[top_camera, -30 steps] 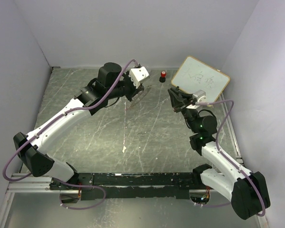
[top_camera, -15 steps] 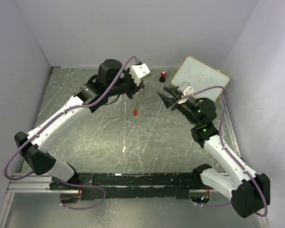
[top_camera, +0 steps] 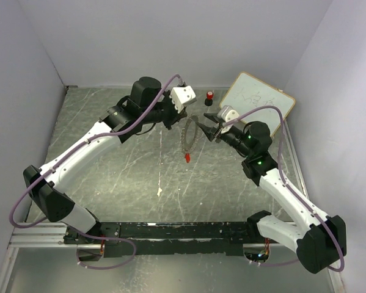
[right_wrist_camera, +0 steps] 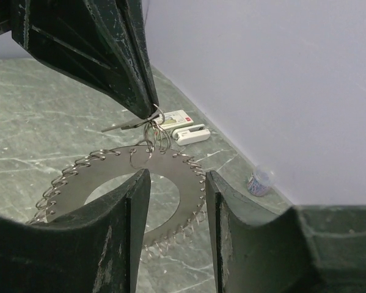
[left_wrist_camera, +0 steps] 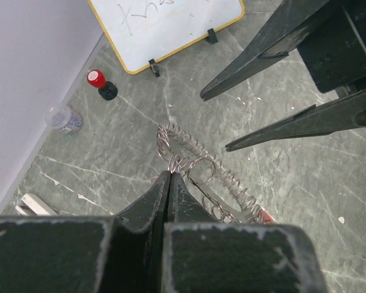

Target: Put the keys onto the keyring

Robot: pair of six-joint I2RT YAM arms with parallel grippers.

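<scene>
Top view: the left gripper [top_camera: 184, 119] pinches the keyring [top_camera: 189, 138] at its upper rim. The ring hangs as a narrow oval with the red key [top_camera: 187, 157] lowest.
Left wrist: jaws closed on rim loops.
Right wrist: the right gripper [right_wrist_camera: 175, 180] has its jaws part open, ring directly ahead.

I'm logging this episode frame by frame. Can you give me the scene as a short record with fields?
left gripper: shut on the keyring's small loops
right gripper: open, facing the keyring
keyring: hanging from left gripper
red key: dangling at keyring's lower end
behind: whiteboard, red-topped cylinder
</scene>
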